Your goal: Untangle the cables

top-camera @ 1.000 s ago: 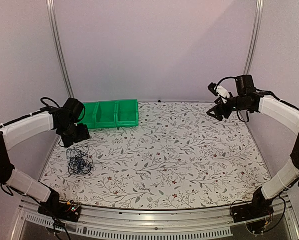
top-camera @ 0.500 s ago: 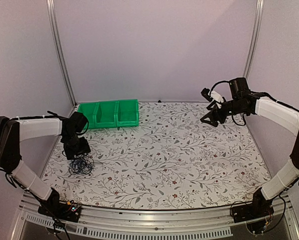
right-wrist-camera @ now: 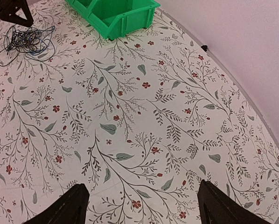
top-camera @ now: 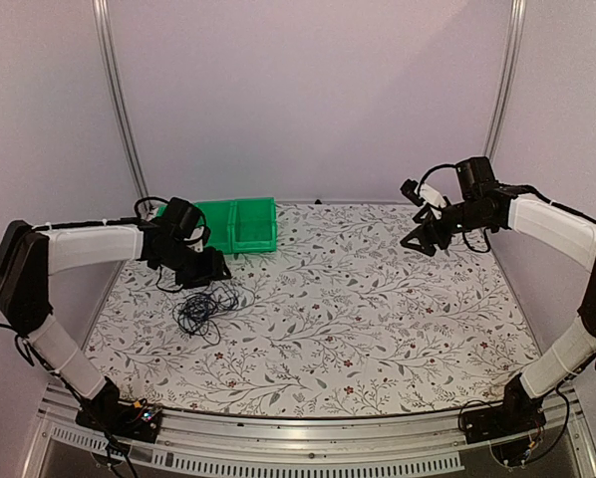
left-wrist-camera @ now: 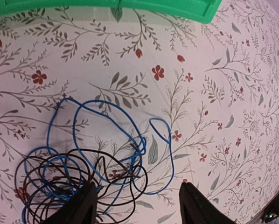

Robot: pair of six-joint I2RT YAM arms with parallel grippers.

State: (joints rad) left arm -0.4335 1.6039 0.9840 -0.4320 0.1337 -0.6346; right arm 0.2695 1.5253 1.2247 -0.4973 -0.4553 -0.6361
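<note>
Your left gripper [left-wrist-camera: 137, 207] hovers with jaws spread over the tangled thin blue-and-black cables [left-wrist-camera: 83, 163], left and just near of the green plastic bin [top-camera: 253, 224], likely lining up a pinch, while your right gripper [right-wrist-camera: 142, 205] hangs far right, jaws apart too.

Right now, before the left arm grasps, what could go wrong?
The open left gripper spans several crossed blue and black loops of the cables; closing may catch many of them and tighten the tangle. The right gripper is far away, so a pull would likely drag the whole bundle.
</note>
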